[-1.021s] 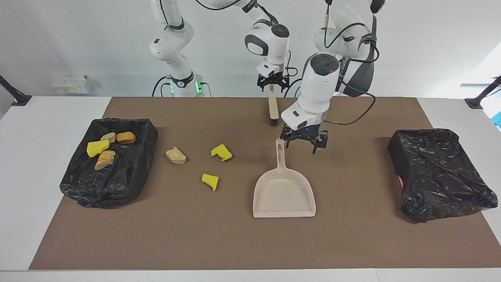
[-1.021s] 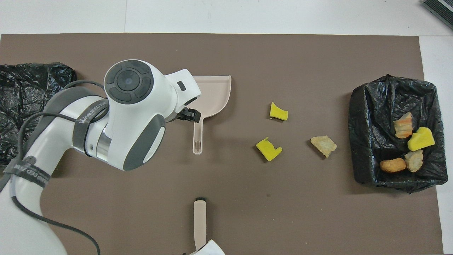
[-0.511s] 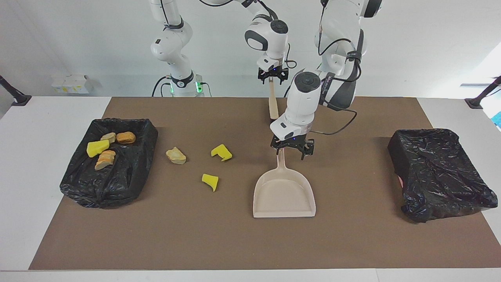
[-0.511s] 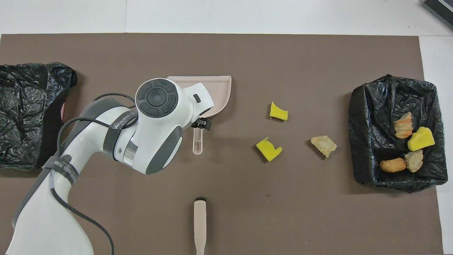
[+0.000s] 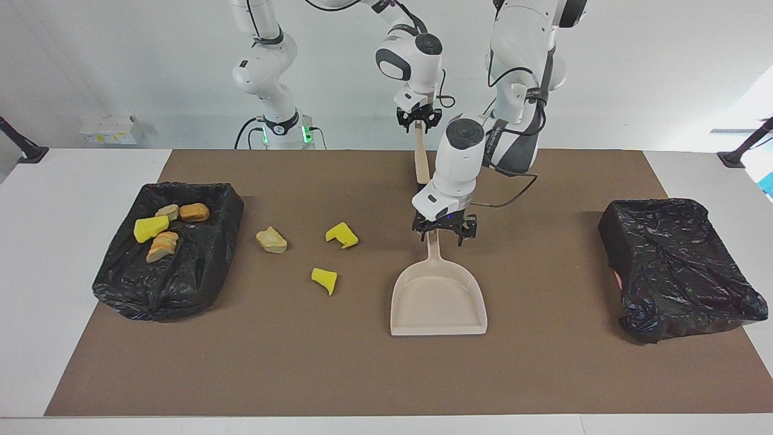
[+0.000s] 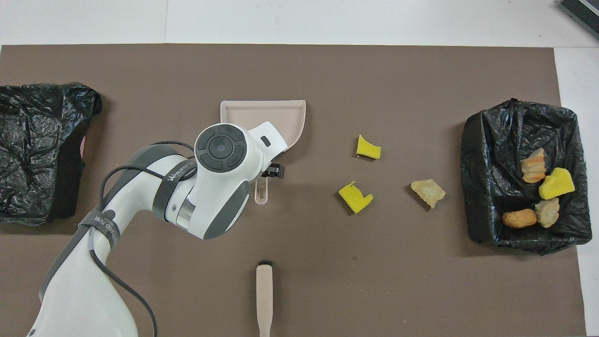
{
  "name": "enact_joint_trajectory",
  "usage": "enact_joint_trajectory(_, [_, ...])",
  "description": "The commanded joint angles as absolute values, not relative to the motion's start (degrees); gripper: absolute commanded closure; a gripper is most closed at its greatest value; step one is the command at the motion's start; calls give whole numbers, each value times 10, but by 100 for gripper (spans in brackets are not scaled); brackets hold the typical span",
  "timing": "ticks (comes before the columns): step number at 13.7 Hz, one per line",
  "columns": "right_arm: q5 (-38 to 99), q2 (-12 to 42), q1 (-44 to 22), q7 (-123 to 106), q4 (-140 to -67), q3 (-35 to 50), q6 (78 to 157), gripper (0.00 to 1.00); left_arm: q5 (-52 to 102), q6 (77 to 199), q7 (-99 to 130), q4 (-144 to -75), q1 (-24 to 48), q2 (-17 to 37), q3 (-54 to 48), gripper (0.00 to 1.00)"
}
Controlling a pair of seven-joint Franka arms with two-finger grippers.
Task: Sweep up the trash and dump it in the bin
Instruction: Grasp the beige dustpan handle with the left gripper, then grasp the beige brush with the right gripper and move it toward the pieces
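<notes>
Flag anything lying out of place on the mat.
Three trash chunks lie loose on the brown mat instead of in the black-lined bin: two yellow sponge wedges and a tan foam lump, between that bin and the dustpan.

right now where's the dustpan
The dustpan lies flat mid-mat, handle toward the robots with the left gripper at it. The loose trash sits beside it toward the right arm's end; the brush is nearer the robots.
</notes>
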State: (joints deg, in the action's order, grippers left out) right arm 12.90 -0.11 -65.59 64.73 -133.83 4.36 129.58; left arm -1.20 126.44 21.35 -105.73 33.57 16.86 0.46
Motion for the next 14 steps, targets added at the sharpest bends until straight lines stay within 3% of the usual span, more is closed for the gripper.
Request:
enact_joint_trajectory(1, [147, -3, -648, 617, -1345, 44, 1306, 50, -23, 1281, 230, -1083, 347, 156, 11, 3])
enact_joint_trajectory(2, [147, -3, -643, 611, -1345, 44, 1306, 59, -22, 1281, 229, -1085, 347, 156, 11, 7])
enact_joint_trajectory(3, [147, 0, -640, 599, -1344, 44, 1307, 74, -20, 1281, 229, -1085, 347, 156, 11, 8])
enact_joint_trajectory(4, [147, 5, -637, 591, -1333, 44, 1309, 95, -20, 1281, 229, -1087, 347, 156, 11, 10])
enact_joint_trajectory(5, [147, 18, -629, 588, -1315, 44, 1306, 100, -19, 1281, 230, -1087, 347, 156, 11, 10])
enact_joint_trajectory(10, [145, 26, -594, 575, -1288, 42, 1284, 100, -18, 1284, 230, -1097, 351, 154, 10, 19])
enact_joint_trajectory(14, [138, -3, -561, 576, -1283, 39, 1203, 100, -12, 1281, 231, -1100, 352, 151, 10, 24])
